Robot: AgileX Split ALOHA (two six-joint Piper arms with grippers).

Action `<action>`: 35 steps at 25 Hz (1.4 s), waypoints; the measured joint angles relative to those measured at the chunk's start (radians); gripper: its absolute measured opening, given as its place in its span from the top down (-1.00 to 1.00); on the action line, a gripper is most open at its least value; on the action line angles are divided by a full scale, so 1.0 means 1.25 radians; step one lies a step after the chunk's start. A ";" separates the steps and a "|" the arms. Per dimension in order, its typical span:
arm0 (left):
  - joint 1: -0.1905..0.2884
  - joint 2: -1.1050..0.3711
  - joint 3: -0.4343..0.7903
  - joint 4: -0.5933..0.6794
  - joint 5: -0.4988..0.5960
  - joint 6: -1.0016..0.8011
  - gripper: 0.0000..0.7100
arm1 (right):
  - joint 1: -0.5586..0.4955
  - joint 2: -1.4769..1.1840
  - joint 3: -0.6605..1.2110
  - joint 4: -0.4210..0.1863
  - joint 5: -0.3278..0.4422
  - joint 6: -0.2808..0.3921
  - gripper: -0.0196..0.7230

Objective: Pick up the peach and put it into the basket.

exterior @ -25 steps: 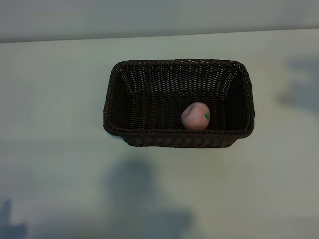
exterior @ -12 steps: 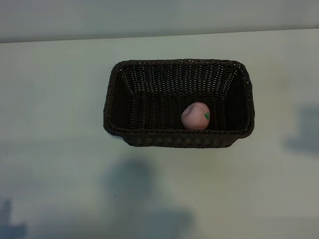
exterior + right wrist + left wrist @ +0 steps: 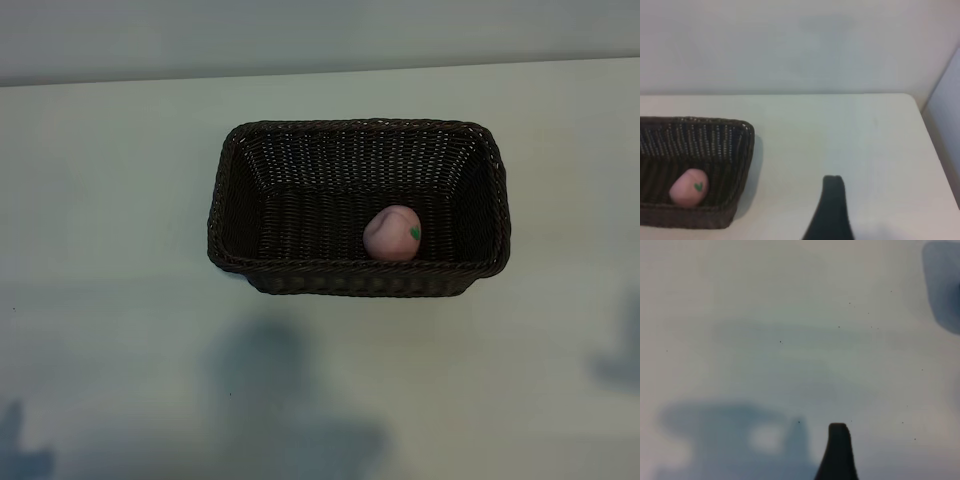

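Exterior: steep overhead onto basket (image 3: 360,208). Left wrist: close, tabletop (image 3: 790,340) only. Right wrist: low, level; shares basket and peach (image 3: 688,187).

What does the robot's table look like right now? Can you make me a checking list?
Surface: pale table, basket and shadows on it.
Job's things: peach lies inside the basket, near its front wall, green leaf mark showing.
Clutter: nothing seen.
Claws: left claw over bare table; right claw over table beside the basket; both closed, holding nothing.
Cables: nothing seen.
Surroundings: plain wall behind the table.
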 joint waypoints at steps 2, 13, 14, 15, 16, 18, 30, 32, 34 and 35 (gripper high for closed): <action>0.000 0.000 0.000 0.000 0.000 0.000 -0.67 | 0.000 -0.028 0.022 -0.013 0.000 0.005 -0.62; 0.000 0.000 0.000 0.000 0.000 0.000 -0.67 | 0.000 -0.158 0.157 -0.036 0.001 0.016 -0.62; 0.000 0.000 0.000 0.000 0.000 0.000 -0.67 | 0.000 -0.167 0.166 -0.036 0.001 0.016 -0.62; 0.000 0.000 0.000 0.000 0.000 0.000 -0.67 | 0.000 -0.177 0.175 -0.036 0.001 0.016 -0.62; 0.000 0.000 0.000 0.000 0.000 0.000 -0.67 | 0.000 -0.186 0.183 -0.036 0.001 0.016 -0.62; 0.000 0.000 0.000 0.000 0.000 0.000 -0.67 | 0.000 -0.210 0.199 -0.043 0.002 0.016 -0.62; 0.000 0.000 0.000 0.000 -0.001 0.000 -0.67 | 0.000 -0.229 0.208 -0.052 0.020 0.015 -0.62; 0.000 0.000 0.000 0.000 -0.001 0.000 -0.67 | 0.000 -0.229 0.208 -0.053 0.022 0.015 -0.62; 0.000 0.000 0.000 0.000 -0.001 0.000 -0.67 | 0.000 -0.229 0.208 -0.053 0.030 0.015 -0.61; 0.000 0.000 0.000 0.000 -0.001 0.000 -0.67 | 0.000 -0.229 0.208 -0.053 0.037 0.015 -0.60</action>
